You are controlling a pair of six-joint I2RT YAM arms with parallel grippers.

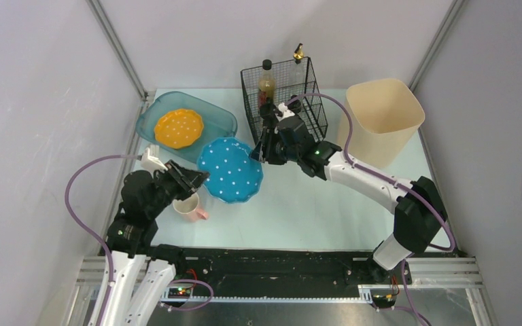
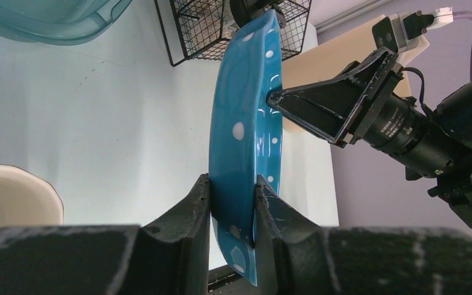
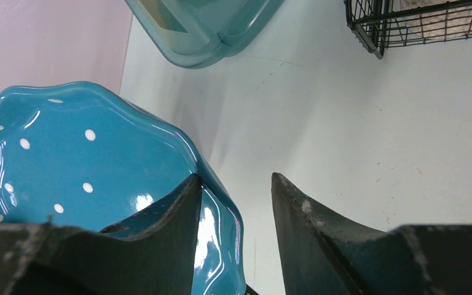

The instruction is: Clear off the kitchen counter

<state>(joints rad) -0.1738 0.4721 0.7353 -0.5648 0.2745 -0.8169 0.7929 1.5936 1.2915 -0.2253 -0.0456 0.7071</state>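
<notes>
The left jaws clamp the near rim of the blue dotted plate (image 1: 230, 170) and hold it tilted, apparently lifted off the bench (image 1: 312, 204). The grip suits carrying it to the teal tub (image 1: 221, 119), where an orange plate (image 1: 179, 128) lies. The right jaws stand apart astride the opposite rim, not clamping. The pale mint bench fills the white-walled enclosure and carries a mug (image 1: 189, 206), a wire basket (image 1: 292, 88) and a beige bin (image 1: 384, 119).

Blue dotted plate (image 1: 230, 170) beside pink mug (image 1: 189, 206); orange plate (image 1: 178, 128) in teal tub (image 1: 221, 119).
</notes>
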